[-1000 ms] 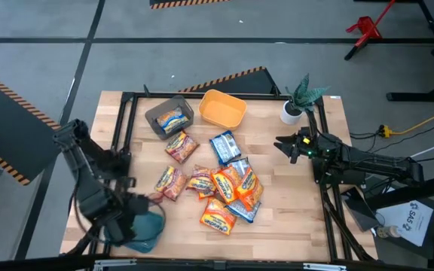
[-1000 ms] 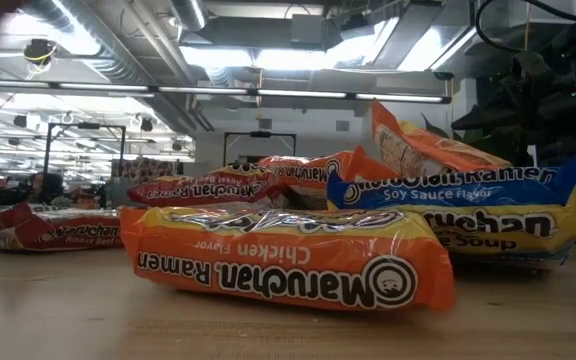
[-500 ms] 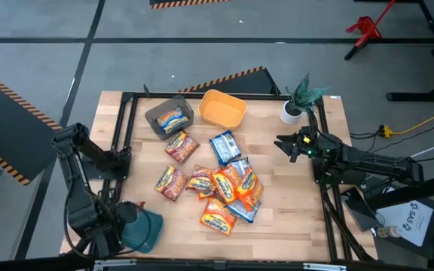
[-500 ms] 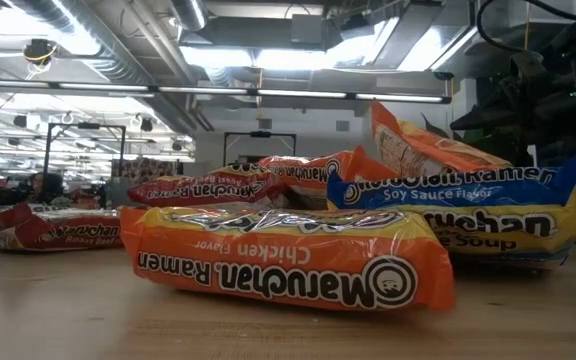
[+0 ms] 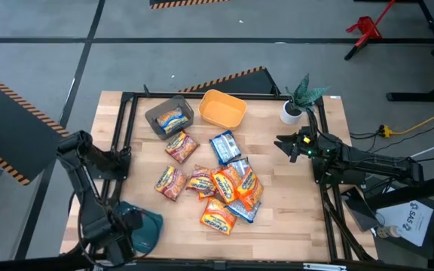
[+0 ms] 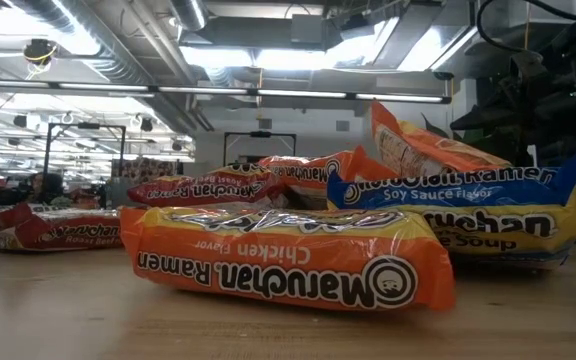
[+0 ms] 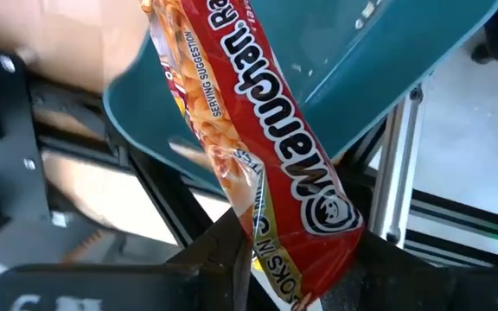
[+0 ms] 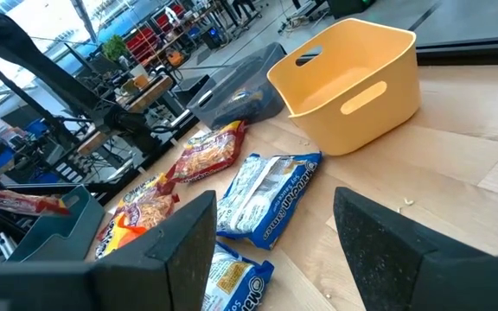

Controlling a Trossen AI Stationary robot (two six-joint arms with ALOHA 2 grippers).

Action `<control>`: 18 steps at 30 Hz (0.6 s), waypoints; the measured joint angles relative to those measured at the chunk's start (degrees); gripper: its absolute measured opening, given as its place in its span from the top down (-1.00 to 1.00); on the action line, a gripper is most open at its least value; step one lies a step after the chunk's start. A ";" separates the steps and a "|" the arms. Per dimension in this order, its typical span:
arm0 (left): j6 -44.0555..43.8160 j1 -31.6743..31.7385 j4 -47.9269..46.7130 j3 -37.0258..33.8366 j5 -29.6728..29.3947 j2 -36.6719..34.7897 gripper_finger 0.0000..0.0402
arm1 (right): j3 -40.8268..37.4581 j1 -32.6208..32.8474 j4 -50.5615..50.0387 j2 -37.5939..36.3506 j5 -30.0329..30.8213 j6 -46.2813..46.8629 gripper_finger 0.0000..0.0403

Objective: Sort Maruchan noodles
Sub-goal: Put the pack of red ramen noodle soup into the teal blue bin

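Observation:
My left gripper (image 7: 296, 276) is at the table's near left corner (image 5: 120, 226), shut on a red Maruchan noodle packet (image 7: 258, 130) over the teal bin (image 5: 145, 229). The other Maruchan noodles, orange, blue and red packets, lie in a loose pile (image 5: 217, 188) mid-table. One more lies in the grey bin (image 5: 170, 117). The nearest orange packet (image 6: 288, 260) lies flat in the low view. My right gripper (image 5: 279, 143) waits open at the right side, above the table, with nothing between its fingers (image 8: 171, 250). My left gripper pinches the red packet's logo end (image 7: 309, 250) between its two fingers, which point steeply down. The rest of the packet reaches out past the fingers, clear of the table, over the teal bin's opening (image 7: 387, 52).
An empty yellow bin (image 5: 222, 108) stands at the far middle beside the grey bin. A small potted plant (image 5: 294, 105) stands at the far right. A black frame (image 5: 123, 143) runs along the table's edges. Bare wood lies right of the pile.
My left gripper has carried the red packet toward the table's near left corner and down, rolling its wrist as it went. It stays shut on the packet. More of the teal bin shows beside the arm now. The pile and my right gripper have not moved.

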 joint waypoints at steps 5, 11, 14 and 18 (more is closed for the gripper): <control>0.20 1.20 0.29 0.00 3.55 0.45 0.56 | 0.00 -0.01 0.00 0.00 -0.03 0.00 -0.10; 1.73 1.15 -0.51 -0.45 1.44 0.74 0.56 | 0.00 0.00 -0.01 -0.01 -0.09 -0.03 -0.10; -0.01 1.93 -0.52 -1.95 4.25 0.76 0.56 | 0.00 0.00 -0.02 0.00 -0.09 -0.17 -0.10; -2.89 3.31 0.60 -2.40 8.29 0.76 0.56 | 0.00 0.00 -0.02 0.00 -0.09 -1.11 -0.10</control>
